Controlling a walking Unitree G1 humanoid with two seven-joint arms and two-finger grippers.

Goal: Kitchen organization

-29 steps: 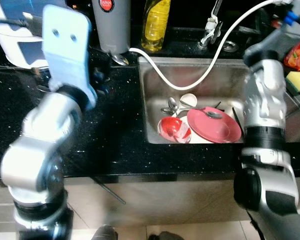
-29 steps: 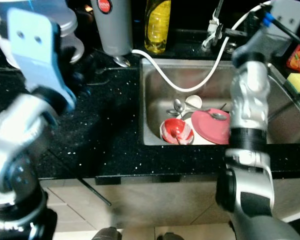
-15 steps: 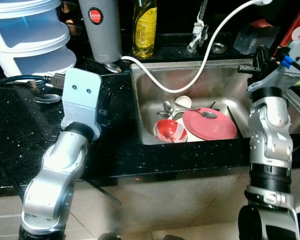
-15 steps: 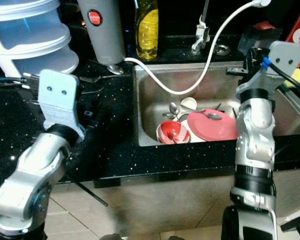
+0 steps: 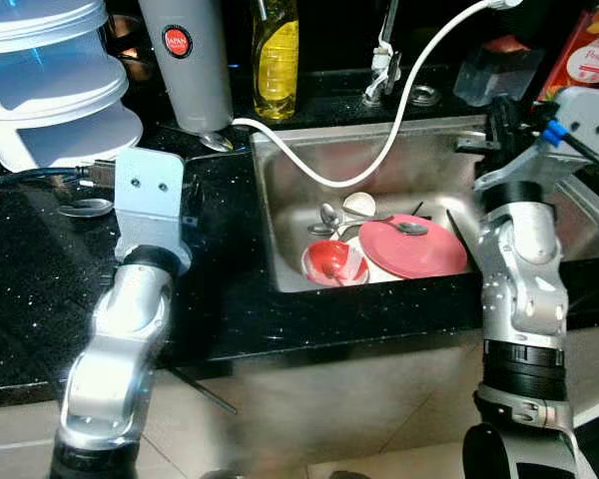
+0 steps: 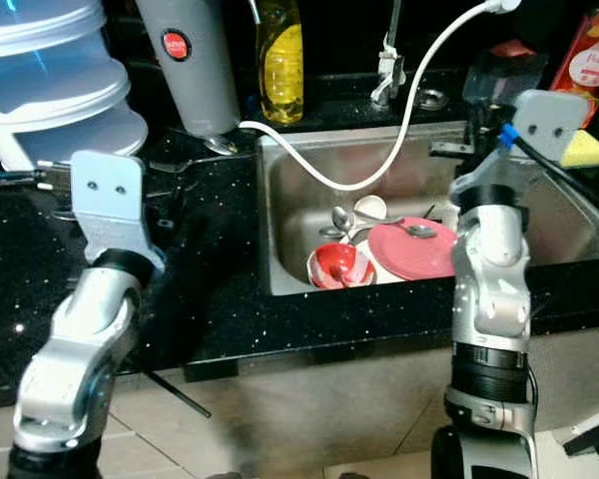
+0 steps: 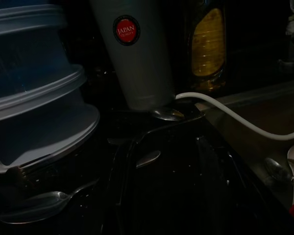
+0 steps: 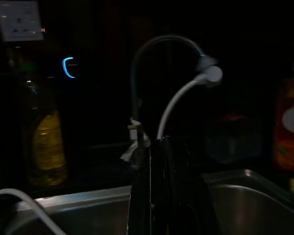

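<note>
In the steel sink [image 5: 280, 235] lie a pink plate [image 5: 411, 245] with a spoon [image 5: 404, 228] on it, a red bowl [image 5: 329, 261], a small white cup [image 5: 357, 205] and more spoons [image 5: 327, 215]. My left gripper [image 7: 164, 139] hovers open over the black counter [image 5: 30, 289] left of the sink, hidden behind its wrist plate in the head views. Another spoon [image 7: 34, 205] lies on the counter beside it. My right gripper [image 5: 496, 128] is shut with nothing in it, raised above the sink's right back corner.
A stack of clear plastic containers [image 5: 50, 80], a grey flask [image 5: 185, 60] and a yellow soap bottle [image 5: 276, 55] line the back. A white hose [image 5: 379, 140] runs from the flask's foot over the sink, past the faucet [image 5: 384, 60]. A yellow sponge [image 6: 584, 150] sits at the right.
The whole view has shifted as the camera moved. My left arm has come down from high in front of the camera to over the counter. My right forearm now stands upright beside the sink.
</note>
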